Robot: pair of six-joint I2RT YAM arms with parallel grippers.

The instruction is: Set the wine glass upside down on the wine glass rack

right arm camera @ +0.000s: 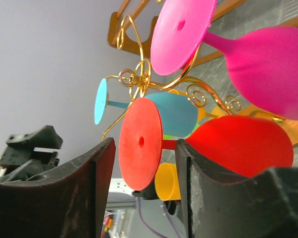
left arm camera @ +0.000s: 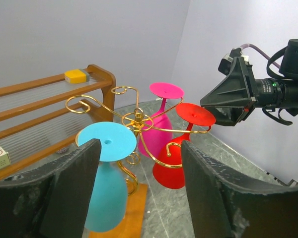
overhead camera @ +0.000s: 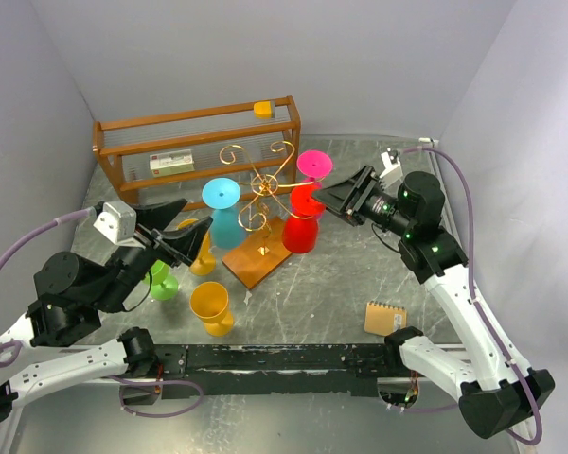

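Pale grey walls (overhead camera: 265,47) enclose the marbled grey table (overhead camera: 331,284), where at mid-table the gold wine glass rack (overhead camera: 263,189) carries the red wine glass (overhead camera: 302,230) on its right side, stem upright, foot up, bowl down, with the right gripper (overhead camera: 320,196) spread around the foot and the left gripper (overhead camera: 197,219) spread and empty.

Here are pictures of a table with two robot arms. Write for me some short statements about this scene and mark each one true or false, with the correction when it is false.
1. The blue wine glass, the pink wine glass and the red wine glass are upside down on the wine glass rack. True.
2. The left fingers grip the blue wine glass. False: they stand open and hold nothing.
3. A yellow block lies on top of the wooden shelf. True.
4. The small notebook lies on the wooden shelf. False: it lies on the table.
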